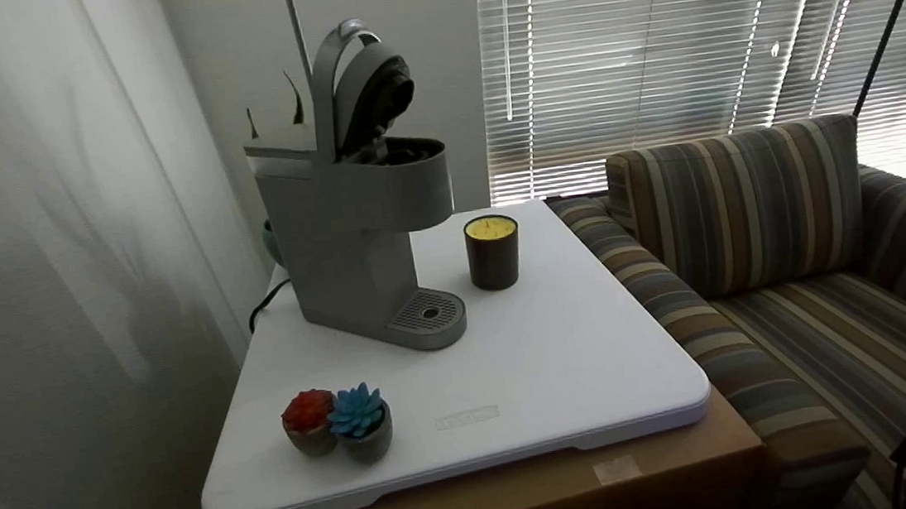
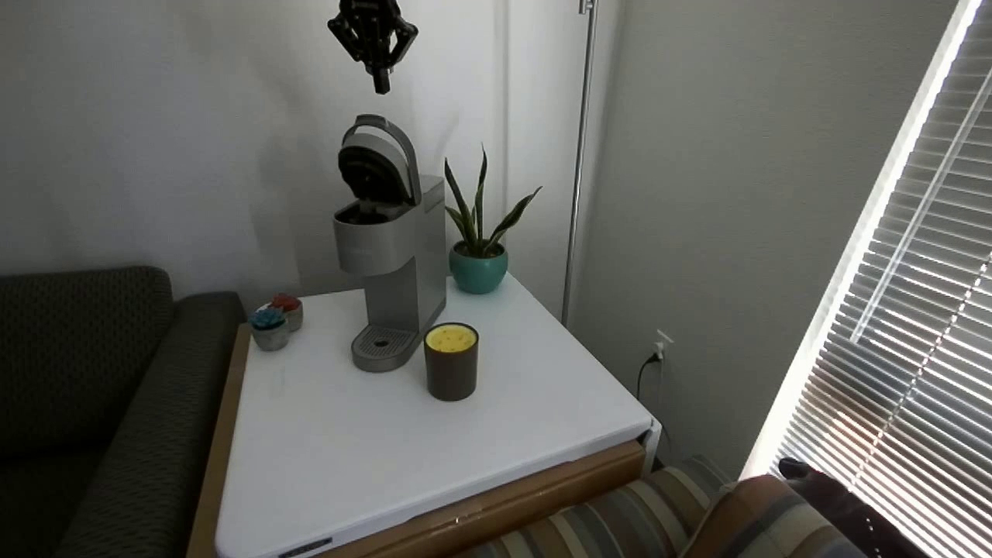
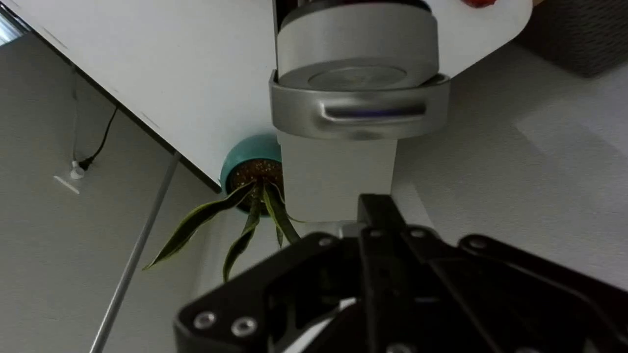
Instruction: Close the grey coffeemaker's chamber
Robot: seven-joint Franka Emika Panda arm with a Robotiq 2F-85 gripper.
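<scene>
Hanging over the coffee maker (image 1: 353,206), the black gripper (image 2: 381,80) points down. Its jaws are clenched, pressed flat against each other, and they are apart from the machine. The coffee maker is gray and stands straight up on the white tabletop (image 1: 562,352). Its chamber (image 2: 377,164) is open: the round top leans up and back, and a dark hole (image 1: 403,153) shows under it. A shiny handle (image 3: 360,112) curves around behind that top. A dark cord (image 1: 268,300) lies by the machine's back.

Near the round foot (image 1: 431,326) of the machine sits a dark cup (image 2: 452,376) with yellow inside. A red plant (image 1: 307,410) and a blue plant (image 1: 357,411) sit close together in little pots near the edge. A taller potted plant (image 2: 478,270) stands near the back of the coffee maker. Beside the tabletop is a striped couch (image 1: 740,214), with window blinds (image 1: 617,64) behind it.
</scene>
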